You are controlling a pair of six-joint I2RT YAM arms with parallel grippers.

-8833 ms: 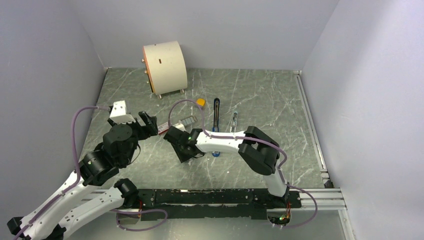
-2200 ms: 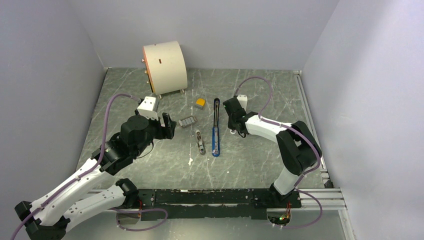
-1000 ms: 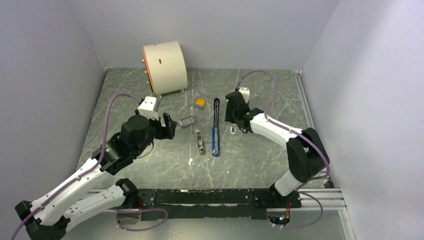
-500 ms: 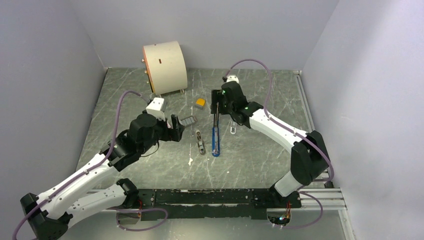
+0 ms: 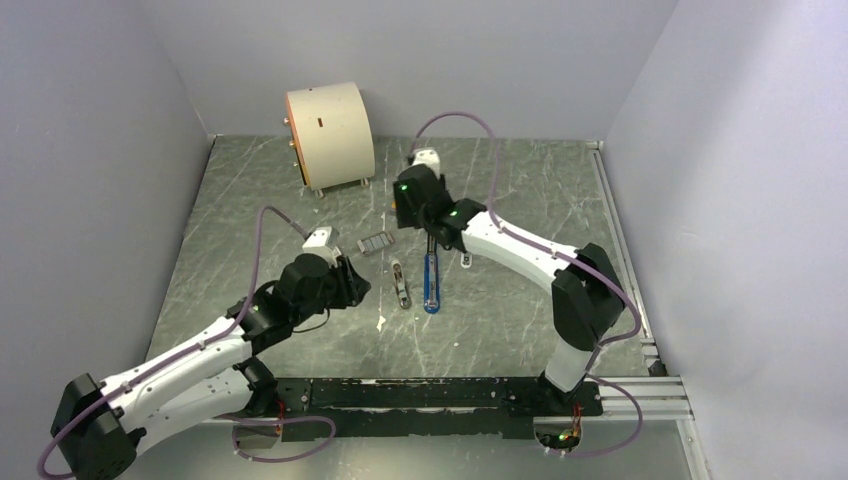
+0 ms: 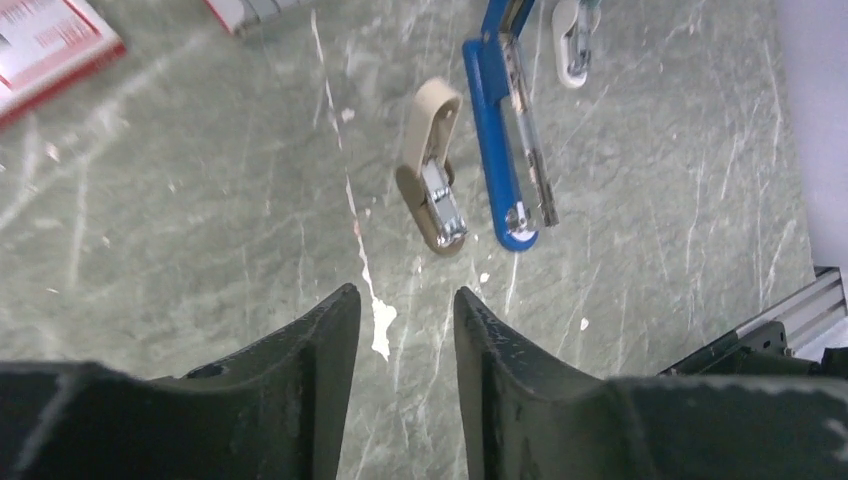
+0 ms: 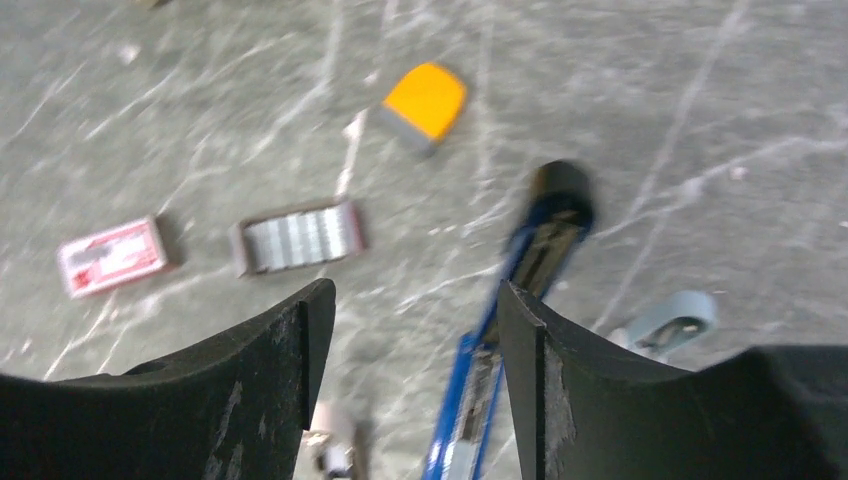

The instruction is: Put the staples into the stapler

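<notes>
The left wrist view crops the slim blue stapler (image 6: 493, 130) and the small red-and-white box (image 6: 45, 40) at its top edge, while the right wrist view is blurred, smearing the ribbed silvery staples (image 7: 298, 237).

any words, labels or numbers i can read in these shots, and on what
Nothing here can be read.
red-and-white box: dark print on its white face, too small and blurred to read in either wrist view.
stapler: no lettering visible.
beige drum: only a dark slot-like mark, no lettering visible.
</notes>
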